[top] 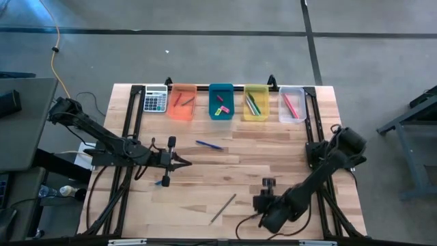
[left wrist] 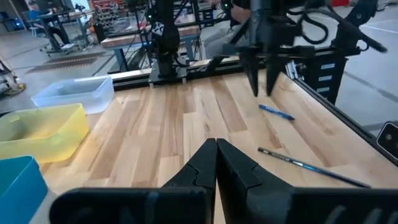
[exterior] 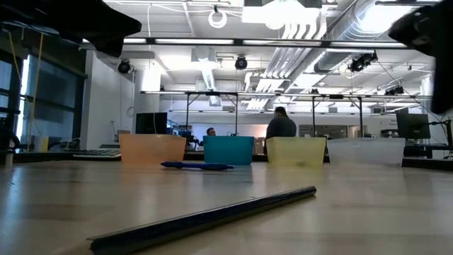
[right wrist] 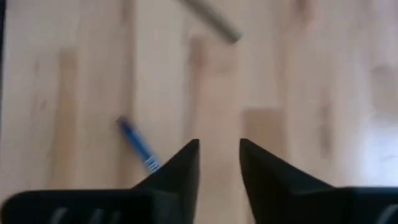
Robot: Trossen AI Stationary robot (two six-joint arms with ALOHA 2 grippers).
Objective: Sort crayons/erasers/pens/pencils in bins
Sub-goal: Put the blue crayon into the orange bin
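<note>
A blue pen (top: 209, 144) lies on the table's middle, and a dark pencil (top: 223, 208) lies slanting near the front edge. My right gripper (right wrist: 219, 146) hangs open above the wood at the front right (top: 262, 199). It points steeply down beside the pencil's end (right wrist: 214, 23), with nothing between its fingers. The left wrist view shows it as two spread fingers (left wrist: 262, 84). My left gripper (top: 184, 161) waits shut and empty at the left (left wrist: 216, 146). The bins along the far edge are orange (top: 181, 102), teal (top: 220, 102), yellow (top: 256, 102) and clear (top: 292, 104).
A grey calculator (top: 156, 100) sits left of the orange bin. The teal bin holds small pink and yellow-green erasers, the yellow one green pens, and the orange and clear ones thin sticks. Black frame rails run along the table's sides (top: 311, 116).
</note>
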